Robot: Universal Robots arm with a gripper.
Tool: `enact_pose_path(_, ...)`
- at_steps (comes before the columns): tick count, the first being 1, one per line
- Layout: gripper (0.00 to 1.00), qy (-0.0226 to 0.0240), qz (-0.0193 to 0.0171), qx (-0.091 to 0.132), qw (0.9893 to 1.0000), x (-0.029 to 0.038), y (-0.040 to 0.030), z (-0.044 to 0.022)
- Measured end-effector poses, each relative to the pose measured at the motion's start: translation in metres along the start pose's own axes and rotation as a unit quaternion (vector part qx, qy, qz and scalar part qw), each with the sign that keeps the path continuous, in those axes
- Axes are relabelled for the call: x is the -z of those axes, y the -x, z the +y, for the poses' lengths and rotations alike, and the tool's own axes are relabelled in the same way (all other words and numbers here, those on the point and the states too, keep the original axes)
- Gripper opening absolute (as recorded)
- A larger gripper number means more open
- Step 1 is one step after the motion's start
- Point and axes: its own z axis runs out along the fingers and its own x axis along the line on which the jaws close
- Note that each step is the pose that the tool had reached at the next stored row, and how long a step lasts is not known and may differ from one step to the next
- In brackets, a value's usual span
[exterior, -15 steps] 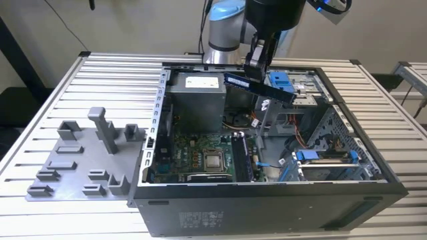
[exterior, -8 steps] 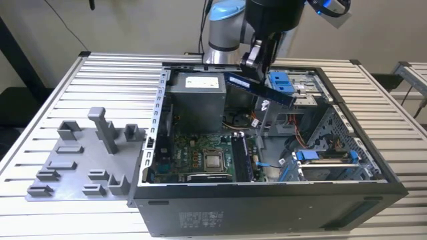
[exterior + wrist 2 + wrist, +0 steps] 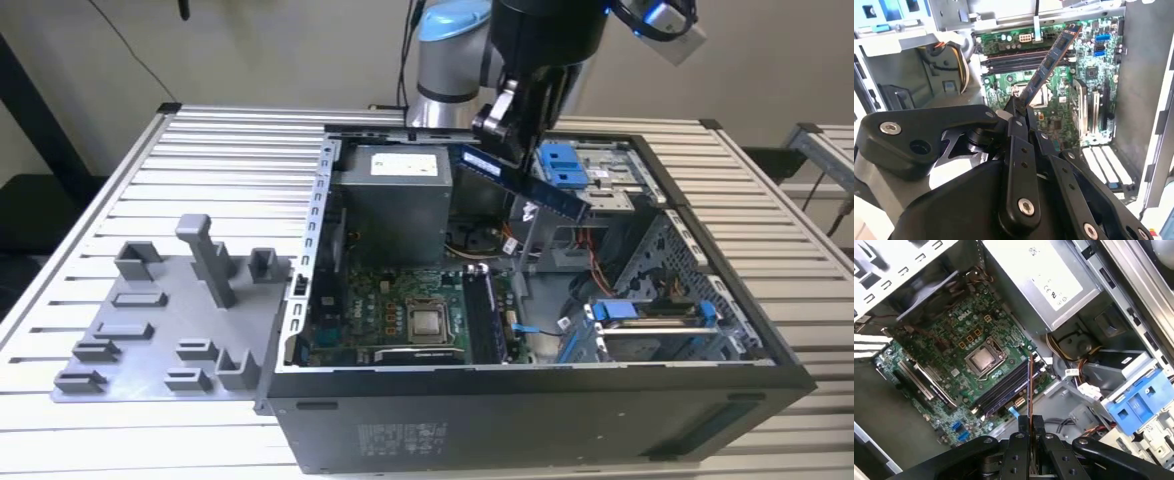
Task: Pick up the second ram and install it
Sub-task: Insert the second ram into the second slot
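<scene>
My gripper (image 3: 489, 138) hangs over the open computer case (image 3: 534, 400), shut on the middle part of the second ram (image 3: 523, 182). The ram is a dark bluish stick that slants down toward the exterior view's right, well above the motherboard (image 3: 400, 310). In the second wrist view the ram (image 3: 1050, 62) juts out from the black fingers (image 3: 1015, 117) toward the long black memory sockets (image 3: 1014, 59). In the first wrist view the ram (image 3: 1030, 385) is seen edge-on as a thin line over the sockets (image 3: 1004, 389), rising from my gripper (image 3: 1030, 421).
A grey power supply (image 3: 394, 200) stands in the case's back, beside a blue drive bracket (image 3: 561, 165). The processor (image 3: 430, 322) sits mid-board. Cables run near the sockets. A grey fixture plate (image 3: 160, 320) with blocks lies on the slatted table (image 3: 160, 180) at the exterior view's left.
</scene>
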Motion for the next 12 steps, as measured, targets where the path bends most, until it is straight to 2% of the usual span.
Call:
enact_pose_path(5, 0.14, -0.0034, 0.0004, -0.038, 0.9993, -0.0008, -0.0001, 0.0000)
enact_pose_path(12, 0.14, -0.0076, 0.0008, -0.083, 0.9965, -0.0017, -0.0002, 0.0000)
